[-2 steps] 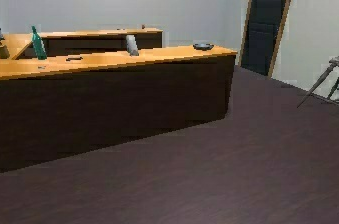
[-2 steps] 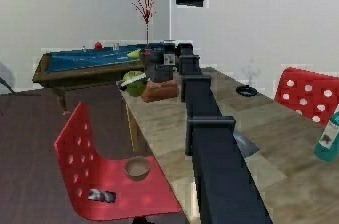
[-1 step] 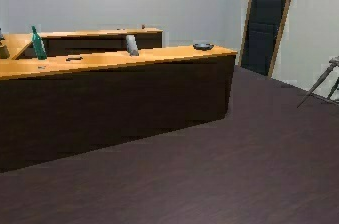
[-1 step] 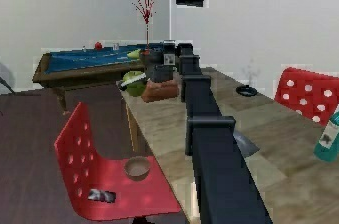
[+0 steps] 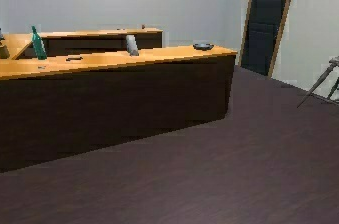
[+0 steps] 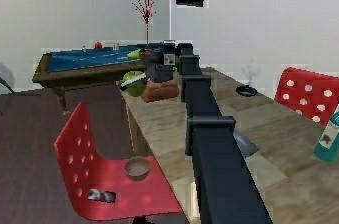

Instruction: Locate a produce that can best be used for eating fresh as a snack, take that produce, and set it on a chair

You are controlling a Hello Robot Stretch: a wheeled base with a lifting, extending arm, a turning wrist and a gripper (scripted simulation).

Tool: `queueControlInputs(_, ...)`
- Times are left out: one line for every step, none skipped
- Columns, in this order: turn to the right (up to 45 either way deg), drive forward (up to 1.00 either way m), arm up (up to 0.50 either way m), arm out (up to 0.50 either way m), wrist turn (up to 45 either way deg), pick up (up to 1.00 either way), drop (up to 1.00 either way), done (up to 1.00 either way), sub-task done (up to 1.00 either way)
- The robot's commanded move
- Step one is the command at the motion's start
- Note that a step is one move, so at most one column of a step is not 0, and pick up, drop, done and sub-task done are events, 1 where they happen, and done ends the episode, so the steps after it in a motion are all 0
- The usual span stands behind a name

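Stretch's arm [image 6: 212, 140] reaches across a wooden bench [image 6: 163, 128]. Its hand [image 6: 145, 74] is at the bench's far corner, toward the arm side view's left, right at a green round fruit [image 6: 131, 83] that is probably the snack produce sought. A brown lump [image 6: 160, 92] lies on the bench just beside the fruit, so whether the hand holds anything cannot be told. The step in hand looks like the pick itself, or the lift that follows it. Next would come the carry to a chair. The nearer red chair [image 6: 82, 150] stands just beside the bench's left edge. Its seat already bears a small bowl [image 6: 135, 168], so the fruit would need the seat's bare part. A second red chair [image 6: 310, 93] stands beyond the bench's right edge.
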Motion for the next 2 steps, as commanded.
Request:
queueControlInputs(0.0, 0.00, 0.00, 0.00, 0.0, 0.00, 1.00, 0.00, 0.00)
queueControlInputs(0.0, 0.00, 0.00, -0.10, 0.0, 0.00, 0.00, 0.00, 0.00)
